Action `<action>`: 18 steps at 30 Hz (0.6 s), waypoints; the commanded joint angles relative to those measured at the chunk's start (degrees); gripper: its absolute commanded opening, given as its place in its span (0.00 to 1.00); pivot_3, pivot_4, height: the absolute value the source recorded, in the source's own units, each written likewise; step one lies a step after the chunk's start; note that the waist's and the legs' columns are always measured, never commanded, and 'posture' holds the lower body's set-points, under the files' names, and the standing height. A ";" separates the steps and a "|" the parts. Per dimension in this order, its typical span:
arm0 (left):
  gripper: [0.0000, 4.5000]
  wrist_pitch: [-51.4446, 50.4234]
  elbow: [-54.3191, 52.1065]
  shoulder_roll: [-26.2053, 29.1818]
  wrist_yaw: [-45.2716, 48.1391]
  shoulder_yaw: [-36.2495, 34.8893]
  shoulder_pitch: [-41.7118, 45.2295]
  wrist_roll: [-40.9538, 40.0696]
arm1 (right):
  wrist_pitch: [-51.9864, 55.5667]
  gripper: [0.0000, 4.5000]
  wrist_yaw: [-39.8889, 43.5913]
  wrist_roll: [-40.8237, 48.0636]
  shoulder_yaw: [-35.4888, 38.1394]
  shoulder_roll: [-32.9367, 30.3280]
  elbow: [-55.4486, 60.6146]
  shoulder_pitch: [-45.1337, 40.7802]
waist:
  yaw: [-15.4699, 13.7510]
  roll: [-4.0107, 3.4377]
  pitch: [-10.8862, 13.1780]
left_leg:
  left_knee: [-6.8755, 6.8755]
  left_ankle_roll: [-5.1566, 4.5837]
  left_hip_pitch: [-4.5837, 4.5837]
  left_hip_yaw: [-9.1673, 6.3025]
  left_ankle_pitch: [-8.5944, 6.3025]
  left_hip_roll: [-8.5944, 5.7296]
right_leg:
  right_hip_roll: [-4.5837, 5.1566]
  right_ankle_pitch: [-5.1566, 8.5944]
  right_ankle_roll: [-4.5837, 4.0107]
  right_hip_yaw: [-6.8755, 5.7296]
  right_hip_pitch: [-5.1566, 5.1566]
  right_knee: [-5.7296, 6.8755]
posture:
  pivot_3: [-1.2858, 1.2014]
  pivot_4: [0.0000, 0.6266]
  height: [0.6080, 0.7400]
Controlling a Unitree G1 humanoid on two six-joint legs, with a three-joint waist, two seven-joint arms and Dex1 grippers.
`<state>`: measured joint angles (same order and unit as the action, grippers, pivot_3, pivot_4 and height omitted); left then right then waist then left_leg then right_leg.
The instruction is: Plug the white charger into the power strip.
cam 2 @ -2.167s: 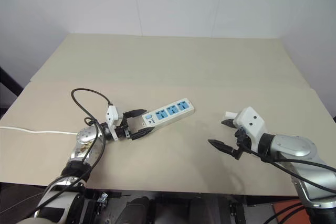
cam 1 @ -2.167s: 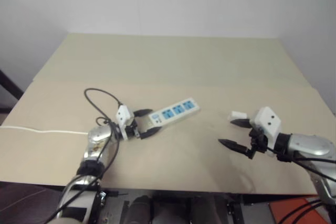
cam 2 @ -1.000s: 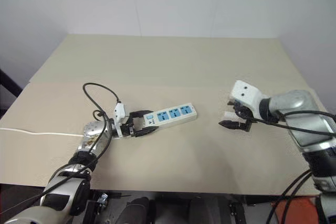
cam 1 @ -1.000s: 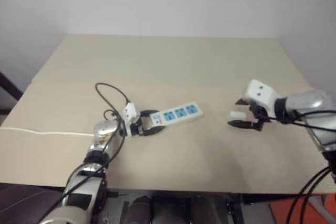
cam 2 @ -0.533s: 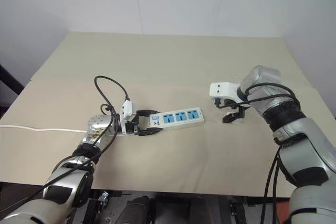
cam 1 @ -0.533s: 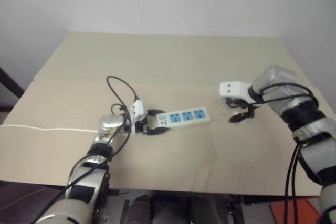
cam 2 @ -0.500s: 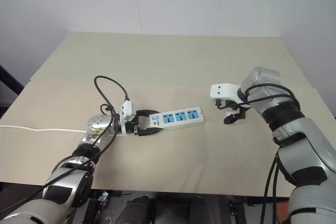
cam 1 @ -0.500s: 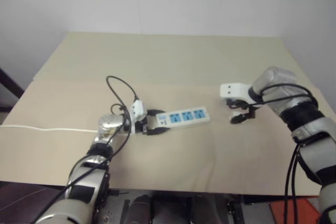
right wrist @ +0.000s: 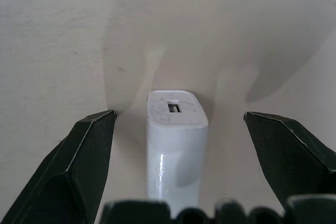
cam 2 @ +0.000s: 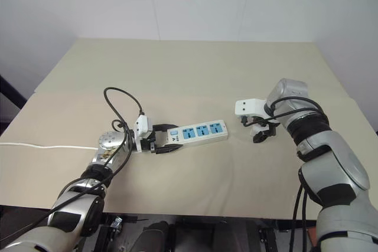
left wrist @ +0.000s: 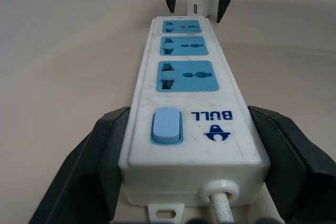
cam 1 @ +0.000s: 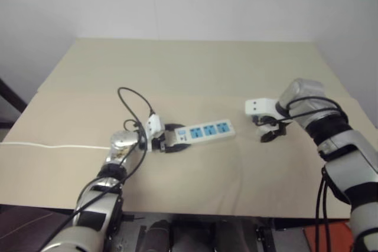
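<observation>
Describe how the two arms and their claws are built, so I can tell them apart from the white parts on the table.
Both arms have silver metal segments with black bands and loose black cables. Each wrist ends in a white box housing; the right one shows two small dark dots. The left claw and right claw each have two black, tapered, pointed fingers.

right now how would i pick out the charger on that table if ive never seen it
Start at the beige table and find the power strip near its middle, a white bar with three blue sockets. Just past the strip's far end, away from its cord, the right hand points down with its fingers open. The white charger lies between them: a tiny plain white block with a small slot in its end face.
</observation>
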<state>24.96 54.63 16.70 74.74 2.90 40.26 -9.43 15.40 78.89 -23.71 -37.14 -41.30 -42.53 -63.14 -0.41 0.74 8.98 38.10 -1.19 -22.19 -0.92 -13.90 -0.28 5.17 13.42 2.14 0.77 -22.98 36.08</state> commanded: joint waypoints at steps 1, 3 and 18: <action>0.72 -0.40 1.20 -0.50 -0.82 2.11 -1.06 2.82 | -0.30 0.81 0.64 -0.79 1.89 0.52 -0.04 -2.11 | 0.00 -0.01 0.00 | 0.00 0.00 0.00 0.00 0.00 0.00 | 0.00 0.00 0.00 0.00 0.00 0.00 | 0.52 0.24 1.00; 0.72 -0.33 1.25 -0.60 -0.87 2.18 -1.02 2.92 | -0.33 0.67 0.75 -1.01 2.14 0.84 -0.21 -2.38 | 0.00 -0.01 -0.01 | 0.00 0.00 0.00 0.01 0.00 0.00 | 0.00 0.00 0.00 0.00 0.00 0.00 | 0.52 0.24 1.00; 0.72 -1.31 0.65 -0.32 3.74 2.94 -0.66 2.44 | 2.27 0.26 1.43 2.68 8.66 -0.86 9.92 0.44 | -0.15 -0.13 -0.08 | 0.00 0.00 -0.07 0.00 0.00 -0.01 | 0.01 0.00 0.00 0.00 -0.05 0.00 | 0.52 0.24 1.00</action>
<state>24.68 54.49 16.53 75.70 2.96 40.40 -9.22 15.94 79.86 -23.39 -32.50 -41.07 -37.16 -62.58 -0.56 0.61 8.90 38.10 -1.19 -22.28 -0.94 -13.90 -0.28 5.17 13.42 2.15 0.76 -23.03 36.07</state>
